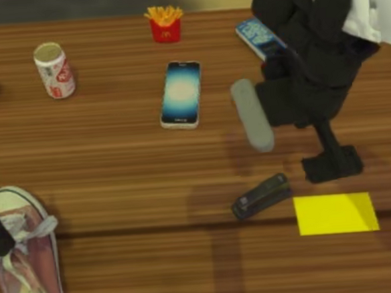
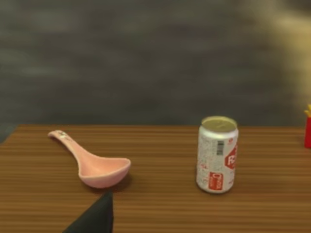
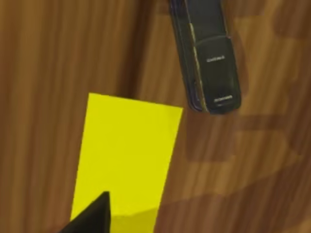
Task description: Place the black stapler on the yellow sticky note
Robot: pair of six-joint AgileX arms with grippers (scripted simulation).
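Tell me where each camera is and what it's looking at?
Top view: above the table, looking down; the right gripper hangs near the black stapler.
Left wrist view: on the left arm, facing a pink spoon and a soda can; a dark gripper tip shows.
Right wrist view: on the right arm, looking down at the yellow sticky note.
The top and right wrist views share the stapler and note.

a long brown wooden table (image 1: pixel 116 165) with fine horizontal grain is filling nearly the whole top view. behind its far edge a dim grey blurred wall (image 2: pixel 146 58) is showing, and a warm pale glow is spreading over the middle of the wall.
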